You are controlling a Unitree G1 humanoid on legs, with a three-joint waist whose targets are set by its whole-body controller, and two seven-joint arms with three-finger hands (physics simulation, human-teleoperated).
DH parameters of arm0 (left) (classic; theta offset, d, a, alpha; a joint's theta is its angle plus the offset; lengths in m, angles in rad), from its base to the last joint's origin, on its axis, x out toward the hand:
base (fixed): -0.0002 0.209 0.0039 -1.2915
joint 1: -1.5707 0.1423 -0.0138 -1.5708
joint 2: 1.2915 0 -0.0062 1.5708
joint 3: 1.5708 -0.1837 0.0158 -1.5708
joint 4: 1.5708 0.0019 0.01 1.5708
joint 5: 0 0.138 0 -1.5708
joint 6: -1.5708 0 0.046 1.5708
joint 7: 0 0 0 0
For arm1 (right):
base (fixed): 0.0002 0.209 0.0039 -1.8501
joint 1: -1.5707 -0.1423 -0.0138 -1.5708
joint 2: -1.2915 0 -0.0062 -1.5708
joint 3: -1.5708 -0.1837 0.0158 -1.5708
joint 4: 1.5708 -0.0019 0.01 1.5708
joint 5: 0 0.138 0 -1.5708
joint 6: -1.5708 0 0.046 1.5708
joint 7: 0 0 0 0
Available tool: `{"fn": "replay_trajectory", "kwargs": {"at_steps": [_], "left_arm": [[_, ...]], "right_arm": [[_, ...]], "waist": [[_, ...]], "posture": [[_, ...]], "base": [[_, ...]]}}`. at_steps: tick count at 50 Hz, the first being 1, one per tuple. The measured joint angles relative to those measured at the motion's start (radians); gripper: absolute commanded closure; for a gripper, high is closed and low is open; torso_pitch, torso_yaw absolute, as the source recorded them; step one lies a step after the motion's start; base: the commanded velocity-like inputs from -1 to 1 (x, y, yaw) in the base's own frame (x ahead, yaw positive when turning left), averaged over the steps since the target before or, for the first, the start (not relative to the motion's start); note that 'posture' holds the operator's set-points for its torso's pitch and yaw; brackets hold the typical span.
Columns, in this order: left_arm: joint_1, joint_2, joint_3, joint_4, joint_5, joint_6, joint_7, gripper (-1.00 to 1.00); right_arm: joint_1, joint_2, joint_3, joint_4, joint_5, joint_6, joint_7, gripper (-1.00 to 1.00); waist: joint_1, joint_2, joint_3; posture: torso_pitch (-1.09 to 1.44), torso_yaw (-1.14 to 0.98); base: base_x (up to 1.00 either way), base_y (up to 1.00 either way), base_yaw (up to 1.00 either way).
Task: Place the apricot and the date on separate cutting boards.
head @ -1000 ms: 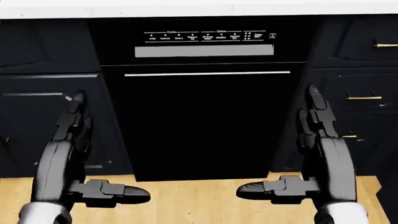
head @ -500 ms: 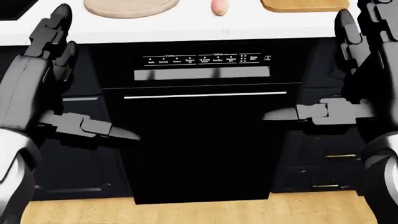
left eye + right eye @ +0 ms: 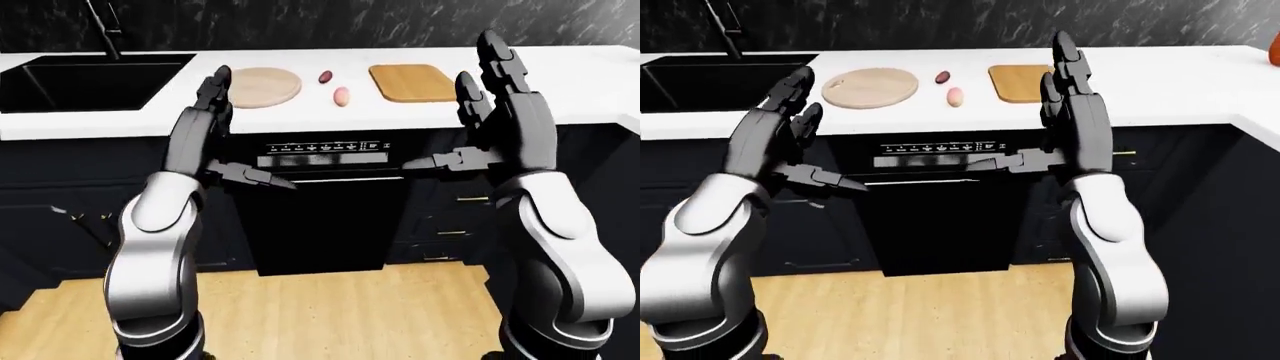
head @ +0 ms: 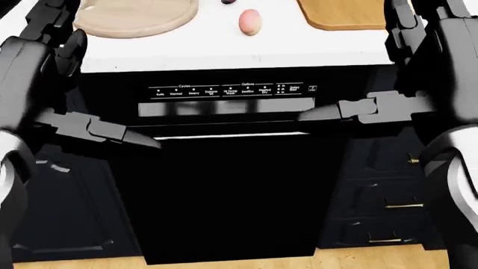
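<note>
On the white counter (image 3: 560,90) lie a pinkish apricot (image 3: 341,95) and, just above it in the left-eye view, a small dark date (image 3: 325,76). A round pale cutting board (image 3: 262,86) sits to their left and a square wooden cutting board (image 3: 412,81) to their right; both boards are bare. My left hand (image 3: 248,133) and right hand (image 3: 452,112) are raised in front of the counter, palms facing each other, fingers up and thumbs pointing inward. Both are open and hold nothing. The right hand overlaps the square board's right edge.
A black dishwasher (image 3: 320,217) fills the cabinet under the fruit, with dark drawers (image 3: 450,217) beside it. A black sink (image 3: 90,82) with a faucet (image 3: 105,30) lies at the left. An orange object (image 3: 1274,51) shows at the counter's far right. Wooden floor (image 3: 330,307) lies below.
The head camera has tilted upward, bringing the counter, boards and apricot into view. Both hands have risen from near the floor to counter height, still open.
</note>
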Motion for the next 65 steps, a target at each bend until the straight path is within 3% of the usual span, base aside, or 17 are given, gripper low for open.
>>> {"fn": "replay_trajectory", "kwargs": {"at_steps": [5, 8, 10, 13, 19, 22, 24, 26, 29, 36, 38, 44, 47, 53, 65], "left_arm": [[-0.010, 0.006, 0.009, -0.029, 0.004, -0.017, 0.006, -1.00], [-0.012, 0.006, 0.007, -0.029, 0.003, -0.019, 0.006, -1.00], [0.001, 0.009, 0.015, -0.022, 0.005, -0.016, 0.008, -1.00], [0.018, 0.008, 0.026, -0.010, 0.013, 0.001, 0.015, -1.00], [0.011, 0.008, 0.020, -0.029, 0.009, -0.017, 0.016, -1.00], [-0.001, 0.015, 0.023, -0.034, 0.011, -0.010, 0.015, -1.00], [0.004, 0.007, 0.012, -0.037, 0.010, -0.001, 0.012, -1.00], [0.003, 0.007, -0.003, -0.027, 0.003, 0.011, 0.004, -1.00], [-0.005, 0.013, 0.002, -0.028, 0.001, 0.020, -0.002, -1.00], [-0.055, 0.035, 0.014, -0.063, 0.018, 0.031, -0.004, -1.00], [-0.049, 0.037, 0.018, -0.057, 0.023, 0.045, -0.006, -1.00], [-0.055, 0.045, 0.024, -0.045, 0.034, 0.088, -0.014, -1.00], [-0.067, 0.042, 0.019, -0.062, 0.035, 0.071, -0.015, -1.00], [-0.047, 0.028, 0.009, -0.044, 0.027, 0.052, -0.019, -1.00], [-0.032, 0.029, 0.018, -0.049, 0.030, 0.048, -0.013, -1.00]], "right_arm": [[-0.004, 0.005, 0.010, -0.018, -0.008, -0.027, 0.009, -1.00], [-0.002, 0.007, 0.009, -0.016, -0.017, -0.031, 0.013, -1.00], [0.013, 0.020, 0.020, -0.016, -0.018, -0.030, 0.017, -1.00], [0.024, 0.024, 0.035, -0.009, -0.012, -0.011, 0.029, -1.00], [0.019, 0.027, 0.027, -0.025, -0.026, -0.036, 0.028, -1.00], [0.001, 0.023, 0.024, -0.025, -0.024, -0.030, 0.033, -1.00], [0.003, 0.016, 0.012, -0.021, -0.023, -0.021, 0.032, -1.00], [0.007, 0.013, -0.002, -0.011, -0.027, -0.006, 0.026, -1.00], [0.005, 0.013, 0.004, -0.008, -0.032, -0.012, 0.022, -1.00], [-0.031, 0.010, 0.006, -0.024, -0.019, -0.013, 0.022, -1.00], [-0.027, 0.015, 0.017, -0.020, -0.012, 0.003, 0.022, -1.00], [-0.035, 0.009, 0.023, -0.015, 0.001, 0.027, 0.026, -1.00], [-0.040, 0.006, 0.012, -0.028, -0.002, 0.018, 0.019, -1.00], [-0.036, 0.002, 0.008, -0.025, -0.007, 0.014, 0.013, -1.00], [-0.015, 0.011, 0.016, -0.026, -0.010, 0.005, 0.020, -1.00]], "waist": [[-0.011, 0.054, -0.005], [-0.017, 0.105, -0.017], [-0.001, 0.094, -0.004], [0.011, 0.101, -0.002], [0.023, 0.044, -0.015], [0.026, -0.003, -0.022], [0.011, 0.005, -0.003], [0.001, -0.009, 0.003], [-0.003, 0.004, -0.011], [-0.007, 0.076, -0.017], [-0.008, 0.054, 0.001], [0.001, 0.051, 0.016], [0.003, 0.010, 0.007], [0.004, 0.040, -0.015], [0.003, 0.034, -0.016]], "posture": [[0.00, 0.00], [0.00, 0.00], [0.00, 0.00], [0.00, 0.00], [0.00, 0.00], [0.00, 0.00], [0.00, 0.00], [0.00, 0.00], [0.00, 0.00], [0.00, 0.00], [0.00, 0.00], [0.00, 0.00], [0.00, 0.00], [0.00, 0.00], [0.00, 0.00]], "base": [[0.37, 0.00, 0.00], [0.38, 0.04, 0.00], [0.37, 0.05, 0.00], [0.36, 0.04, 0.00], [0.34, 0.02, 0.00], [0.31, 0.00, 0.00], [0.31, 0.00, 0.00], [0.31, 0.00, 0.00], [0.28, 0.00, 0.00], [0.07, 0.00, 0.00], [0.00, 0.00, 0.00], [0.00, 0.00, 0.00], [0.00, 0.00, 0.00], [0.00, 0.00, 0.00], [0.00, 0.00, 0.00]]}}
